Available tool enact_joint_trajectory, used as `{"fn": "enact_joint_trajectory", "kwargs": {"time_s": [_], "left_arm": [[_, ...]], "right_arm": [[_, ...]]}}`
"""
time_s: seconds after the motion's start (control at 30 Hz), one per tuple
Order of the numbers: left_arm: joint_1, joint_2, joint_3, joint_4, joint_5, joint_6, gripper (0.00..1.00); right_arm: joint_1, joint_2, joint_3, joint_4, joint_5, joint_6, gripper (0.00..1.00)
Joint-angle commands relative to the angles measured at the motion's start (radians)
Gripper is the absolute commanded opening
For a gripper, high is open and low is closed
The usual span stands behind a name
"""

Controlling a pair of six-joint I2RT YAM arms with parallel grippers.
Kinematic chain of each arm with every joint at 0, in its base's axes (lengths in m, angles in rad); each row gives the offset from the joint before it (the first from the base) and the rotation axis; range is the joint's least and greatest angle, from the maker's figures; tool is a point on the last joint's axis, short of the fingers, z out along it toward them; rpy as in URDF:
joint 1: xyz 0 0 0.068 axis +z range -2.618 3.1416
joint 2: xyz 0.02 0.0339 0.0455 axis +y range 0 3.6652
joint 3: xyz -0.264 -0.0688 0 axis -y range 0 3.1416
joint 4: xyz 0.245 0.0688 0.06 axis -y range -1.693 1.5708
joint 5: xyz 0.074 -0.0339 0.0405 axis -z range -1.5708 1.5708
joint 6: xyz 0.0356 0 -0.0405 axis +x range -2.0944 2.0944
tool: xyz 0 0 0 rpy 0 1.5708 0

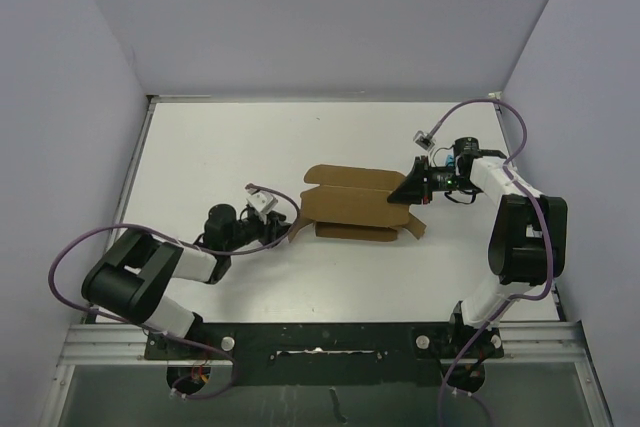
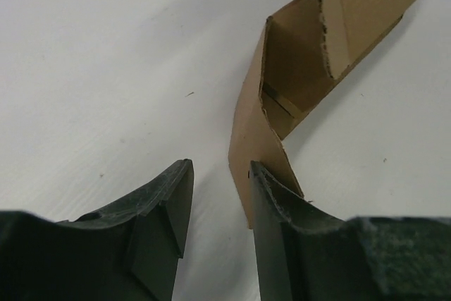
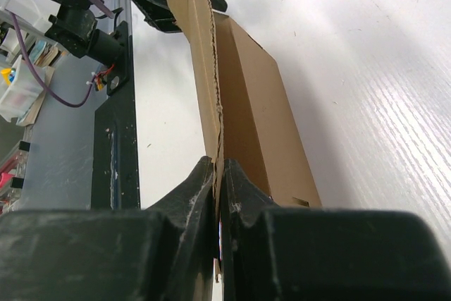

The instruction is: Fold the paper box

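Observation:
The paper box (image 1: 350,207) is brown cardboard, partly folded, lying at the middle of the white table (image 1: 220,147). My right gripper (image 1: 408,190) is at its right end, shut on an upright cardboard panel (image 3: 204,68); the fingertips (image 3: 204,174) pinch its edge, gripper (image 3: 219,168). My left gripper (image 1: 283,230) is at the box's left end, open (image 2: 220,174). A loose end flap (image 2: 254,125) stands against its right finger (image 2: 271,202); the left finger (image 2: 169,195) is apart from it. The box's open inside (image 2: 296,68) shows beyond.
Grey walls enclose the table on three sides. A black base rail (image 1: 320,342) and metal frame run along the near edge. Purple cables (image 1: 70,267) loop from both arms. The left arm (image 3: 77,19) shows beyond the box in the right wrist view.

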Motion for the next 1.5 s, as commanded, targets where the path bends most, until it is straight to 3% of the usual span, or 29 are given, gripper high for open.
{"fn": "enact_joint_trajectory", "kwargs": {"time_s": [0.0,0.5,0.7,1.47], "left_arm": [[-0.028,0.057,-0.003,0.199,0.096,0.034,0.37],[-0.147,0.125,0.021,0.27,-0.027,0.105,0.52],[-0.184,0.202,0.031,0.375,-0.1,0.116,0.54],[-0.301,0.338,0.085,0.486,-0.37,0.081,0.53]], "right_arm": [[-0.003,-0.017,0.035,0.017,0.002,-0.002,0.0],[0.001,-0.018,0.035,0.017,-0.003,0.0,0.0],[0.001,-0.017,0.034,0.017,-0.008,0.002,0.0],[0.011,-0.009,0.035,0.014,-0.011,-0.001,0.0]]}}
